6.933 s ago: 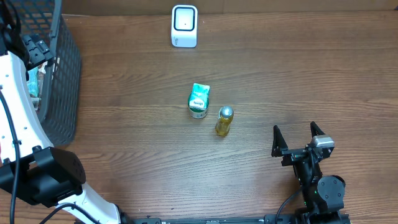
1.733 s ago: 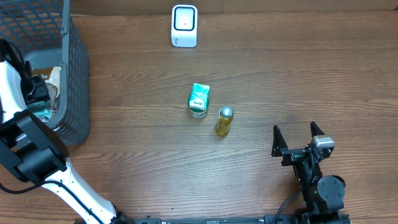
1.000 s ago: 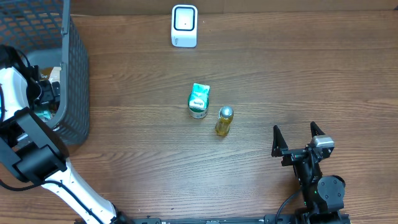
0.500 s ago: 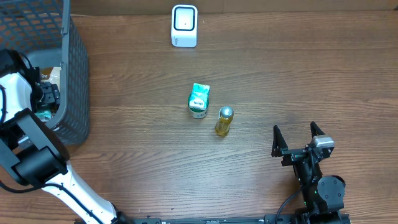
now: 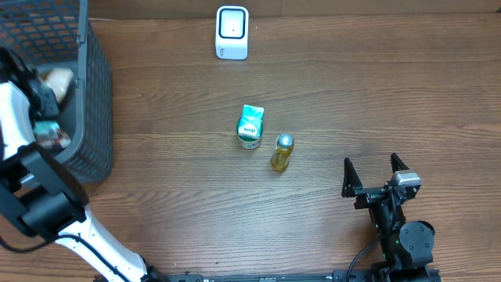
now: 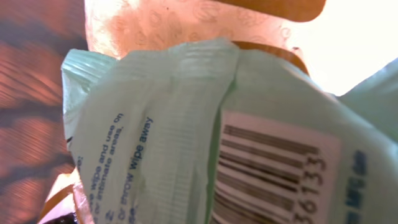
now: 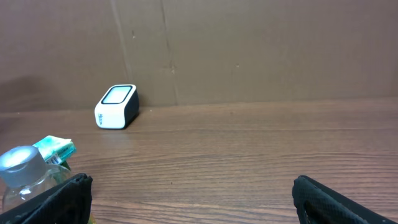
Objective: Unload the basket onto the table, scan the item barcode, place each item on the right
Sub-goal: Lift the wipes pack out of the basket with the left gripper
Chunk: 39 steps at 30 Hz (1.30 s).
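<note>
At the desk's [image 5: 352, 86] left edge in the overhead view, the left arm [image 5: 14, 117] is hanging inside the wire basket [image 5: 92, 94]. A teal wipes packet [image 5: 52, 137] is in its grip near a beige pack [image 5: 58, 77]. The left jaws are blurred, but they are gripping the packet. The scanner [image 5: 232, 33] is standing well apart at the far edge, with a green carton [image 5: 250, 126] and a bottle [image 5: 282, 151] mid-desk. The right arm [image 5: 395, 223] is resting, right jaws gaping wide and holding nothing.

In the left wrist view, the packet's pale green film [image 6: 155, 143] is filling the frame, with the barcode label [image 6: 267, 177] facing the camera. No jaws are showing. Judging by the film, it is looking light, soft, crinkly and slippery. It is calling for a pinch across a flat edge away from the label.

In the right wrist view, the open jaw tips are framing the scanner [image 7: 116, 98], with the carton [image 7: 55, 147] and bottle [image 7: 25, 171] at the left edge.
</note>
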### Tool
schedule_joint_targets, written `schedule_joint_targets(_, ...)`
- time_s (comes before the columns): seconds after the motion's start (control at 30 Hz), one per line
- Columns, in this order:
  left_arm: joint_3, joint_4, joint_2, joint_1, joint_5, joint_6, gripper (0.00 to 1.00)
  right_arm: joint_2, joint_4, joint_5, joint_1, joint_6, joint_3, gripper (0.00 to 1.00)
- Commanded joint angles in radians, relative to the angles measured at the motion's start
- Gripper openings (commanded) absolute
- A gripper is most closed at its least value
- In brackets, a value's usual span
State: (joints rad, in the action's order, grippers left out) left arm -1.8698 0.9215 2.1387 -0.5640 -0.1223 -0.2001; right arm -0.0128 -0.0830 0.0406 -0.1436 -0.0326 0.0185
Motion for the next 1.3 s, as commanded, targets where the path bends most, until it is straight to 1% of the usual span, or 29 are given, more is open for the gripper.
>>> schedule_joint_targets(0.0, -0.146, -0.006, -0.197, 0.017, 0.09, 0.105, 0.16, 0.01, 0.002, -0.002, 0.006, 0.004, -0.011, 1.0)
schedule_joint_targets(0.07, -0.191, -0.006, -0.255, 0.027, 0.126, 0.151, 0.15, 0.01, 0.002, -0.002, 0.006, 0.004, -0.011, 1.0)
schedule_joint_targets(0.13, -0.227, -0.009, -0.314, 0.043, 0.172, 0.204, 0.12, 0.01, 0.002, -0.002, 0.006, 0.004, -0.011, 1.0)
schedule_joint_targets(0.27, -0.254, -0.004, -0.423, 0.088, 0.274, 0.27, 0.11, 0.01, 0.002, -0.002, 0.006, 0.004, -0.011, 1.0)
schedule_joint_targets(0.4, -0.254, 0.071, -0.494, 0.164, 0.356, 0.275, 0.13, 0.01, 0.002, -0.002, 0.006, 0.004, -0.011, 1.0)
schedule_joint_targets(0.53, -0.254, 0.193, -0.513, 0.263, 0.359, 0.275, 0.14, 0.01, 0.002, -0.002, 0.006, 0.004, -0.011, 1.0)
schedule_joint_targets(0.57, -0.252, 0.256, -0.507, 0.319, 0.355, 0.274, 0.14, 0.01, 0.002, -0.002, 0.006, 0.004, -0.011, 1.0)
schedule_joint_targets(0.63, -0.251, 0.321, -0.492, 0.372, 0.327, 0.262, 0.15, 0.01, 0.002, -0.002, 0.006, 0.004, -0.011, 1.0)
schedule_joint_targets(0.73, -0.24, 0.421, -0.457, 0.438, 0.253, 0.241, 0.15, 0.01, 0.002, -0.002, 0.006, 0.004, -0.011, 1.0)
schedule_joint_targets(0.83, -0.226, 0.491, -0.411, 0.48, 0.164, 0.186, 0.15, 0.01, 0.002, -0.002, 0.006, 0.004, -0.011, 1.0)
schedule_joint_targets(0.9, -0.225, 0.516, -0.378, 0.493, 0.12, 0.186, 0.15, 0.01, 0.002, -0.002, 0.006, 0.004, -0.011, 1.0)
schedule_joint_targets(1.03, -0.225, 0.569, -0.329, 0.492, 0.085, 0.188, 0.17, 0.01, 0.002, -0.002, 0.006, 0.004, -0.011, 1.0)
schedule_joint_targets(1.2, -0.225, 0.578, -0.321, 0.476, 0.049, 0.191, 0.17, 0.01, 0.002, -0.002, 0.006, 0.004, -0.011, 1.0)
schedule_joint_targets(1.27, -0.225, 0.587, -0.322, 0.472, 0.011, 0.204, 0.17, 0.01, 0.002, -0.002, 0.006, 0.004, -0.011, 1.0)
